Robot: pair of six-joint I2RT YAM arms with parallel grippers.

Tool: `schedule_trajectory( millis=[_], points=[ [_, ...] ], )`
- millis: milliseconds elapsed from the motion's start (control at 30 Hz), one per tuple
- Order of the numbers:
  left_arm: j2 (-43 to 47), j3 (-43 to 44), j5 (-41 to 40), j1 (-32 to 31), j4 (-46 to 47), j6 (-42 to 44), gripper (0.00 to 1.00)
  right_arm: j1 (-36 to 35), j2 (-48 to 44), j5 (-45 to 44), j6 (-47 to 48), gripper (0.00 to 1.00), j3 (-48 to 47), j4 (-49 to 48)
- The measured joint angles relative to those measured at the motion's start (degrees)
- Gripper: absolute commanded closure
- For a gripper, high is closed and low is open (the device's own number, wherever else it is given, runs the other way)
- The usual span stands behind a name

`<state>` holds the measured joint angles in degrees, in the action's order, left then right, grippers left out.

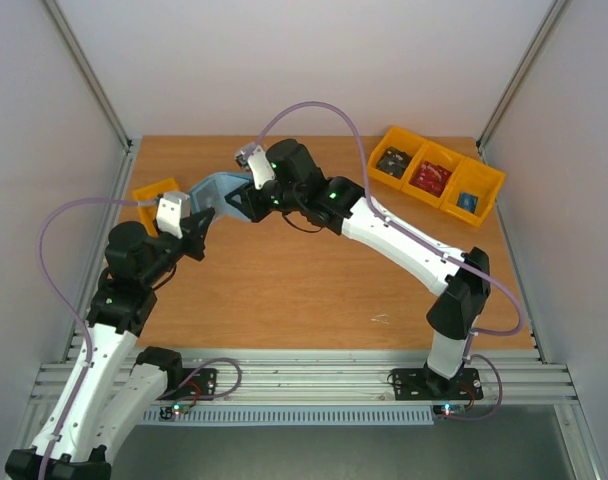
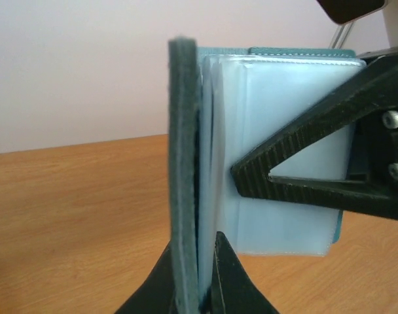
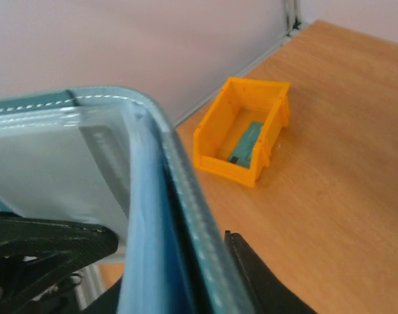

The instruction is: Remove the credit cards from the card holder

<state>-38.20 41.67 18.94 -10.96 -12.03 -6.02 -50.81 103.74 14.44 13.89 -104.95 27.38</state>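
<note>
Top external view, upper left of centre, shows the holder (image 1: 215, 188) held spread above the table (image 1: 304, 290), the left gripper (image 1: 202, 222) clamped on its dark cover and the right gripper (image 1: 236, 200) pinching its clear sleeves, probably to splay the pockets for emptying, while one bluish card (image 3: 246, 142) seemingly lies in the bin (image 3: 226, 167).

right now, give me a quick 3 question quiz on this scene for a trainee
1. True or false: the card holder lies flat on the table.
2. How many claws grip it? A) none B) one C) two
3. Fill in: the row of bins at the far right has ____ bins.
Key: 1 false, it is held up on edge; 2 C, left claw and right claw; 3 three.
</note>
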Motion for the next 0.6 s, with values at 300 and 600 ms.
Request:
schedule_trajectory(
  millis=[300,600],
  points=[
    [1.5,0.0,7.1,0.0,-0.6,-2.6,0.62,9.0,-1.1,17.6,-1.4,0.99,3.9,-0.5],
    [1.8,0.0,8.4,0.0,-0.6,0.5,0.53,12.0,-3.0,28.5,1.1,0.99,5.4,-0.4]
  ],
)
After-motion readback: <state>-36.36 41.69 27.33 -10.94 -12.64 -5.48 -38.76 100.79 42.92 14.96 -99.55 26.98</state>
